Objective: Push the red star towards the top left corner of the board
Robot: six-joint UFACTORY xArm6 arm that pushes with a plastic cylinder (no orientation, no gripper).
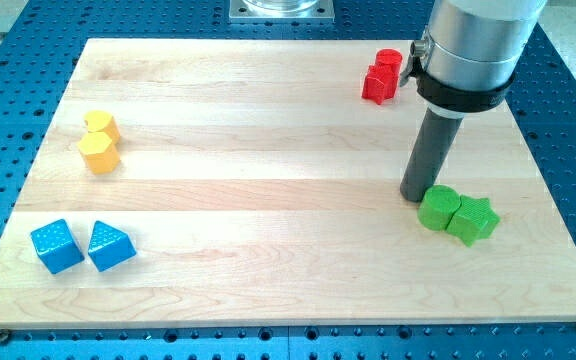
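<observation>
Eight small blocks sit on a pale wooden board (268,150), seen from above and slightly in front, w/ a blue perforated table (568,130) around it. Two red blocks touch each other near the view's top right: the red star (376,84) in front, and a second red block (389,62) just behind it, shape hard to make out, possibly a cylinder. Both lie well apart from the top left corner.

My tip (414,195) is a plain dark rod w/ no jaws, so nothing opens or closes. It stands upright on the board, below the red pair, its end just beside or touching the left edge of a green cylinder (436,208). A green star (472,219) touches that cylinder on its right.

At the view's left, two yellow blocks touch: a yellow heart-like block (101,125) above a yellow hexagon (98,152). At bottom left, a blue cube (56,246) and a blue triangle (110,245) sit side by side, approx. touching.
</observation>
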